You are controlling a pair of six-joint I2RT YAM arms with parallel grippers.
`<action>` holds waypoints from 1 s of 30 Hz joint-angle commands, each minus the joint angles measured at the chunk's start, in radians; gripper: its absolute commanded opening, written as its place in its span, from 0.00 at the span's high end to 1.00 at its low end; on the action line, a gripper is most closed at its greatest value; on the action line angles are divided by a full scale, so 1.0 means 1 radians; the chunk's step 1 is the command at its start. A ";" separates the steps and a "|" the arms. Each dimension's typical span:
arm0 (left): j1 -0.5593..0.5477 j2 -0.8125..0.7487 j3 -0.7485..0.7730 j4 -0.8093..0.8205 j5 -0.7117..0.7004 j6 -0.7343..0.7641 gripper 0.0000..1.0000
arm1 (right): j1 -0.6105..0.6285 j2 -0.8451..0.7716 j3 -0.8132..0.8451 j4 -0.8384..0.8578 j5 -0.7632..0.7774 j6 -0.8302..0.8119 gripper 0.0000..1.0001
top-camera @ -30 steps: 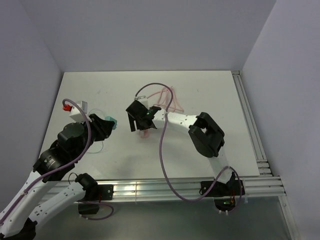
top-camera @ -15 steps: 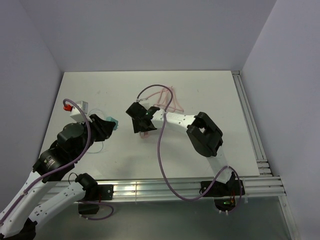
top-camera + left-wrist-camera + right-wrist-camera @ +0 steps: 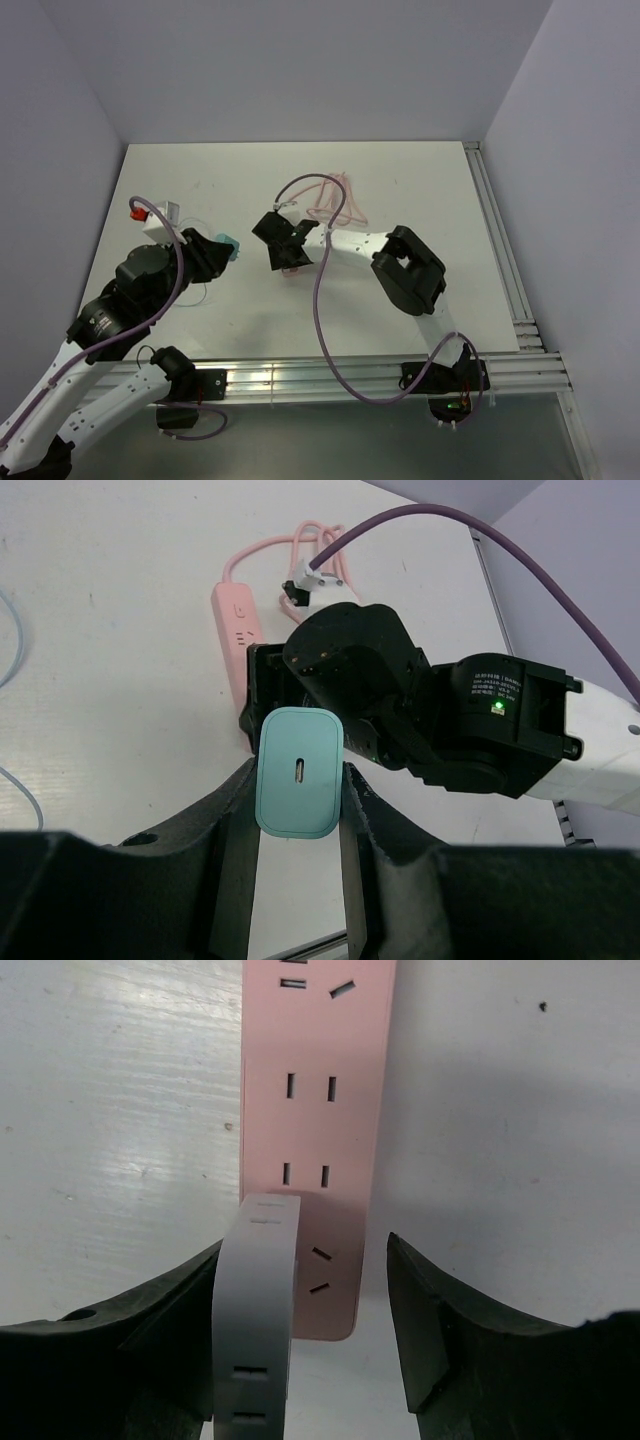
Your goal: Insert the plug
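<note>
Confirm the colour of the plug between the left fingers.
Teal. The plug shows best in the left wrist view.

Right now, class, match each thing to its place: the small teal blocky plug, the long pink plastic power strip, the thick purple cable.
Things:
1. small teal blocky plug
2. long pink plastic power strip
3. thick purple cable

Places:
A. lying flat on the white table
B. arching over the right arm
C. clamped in the left gripper

Pairs: 1-C, 2-A, 3-B
</note>
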 commanded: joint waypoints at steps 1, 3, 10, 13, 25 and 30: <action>0.001 0.017 0.006 0.063 0.032 0.008 1.00 | -0.011 -0.085 -0.068 -0.062 0.089 -0.014 0.34; 0.002 0.020 0.003 0.074 0.039 0.003 1.00 | -0.025 -0.102 -0.115 -0.045 0.093 -0.017 0.34; 0.002 0.042 -0.011 0.097 0.062 -0.003 1.00 | -0.069 -0.200 -0.250 0.006 0.115 -0.079 0.27; 0.002 0.051 -0.016 0.111 0.073 -0.003 1.00 | -0.094 -0.234 -0.304 0.029 0.100 -0.137 0.19; 0.001 0.170 -0.080 0.241 0.122 -0.011 1.00 | -0.154 -0.427 -0.493 0.159 -0.104 -0.258 0.11; 0.001 0.311 -0.074 0.345 0.167 0.015 1.00 | -0.147 -0.701 -0.626 0.292 -0.314 -0.260 0.11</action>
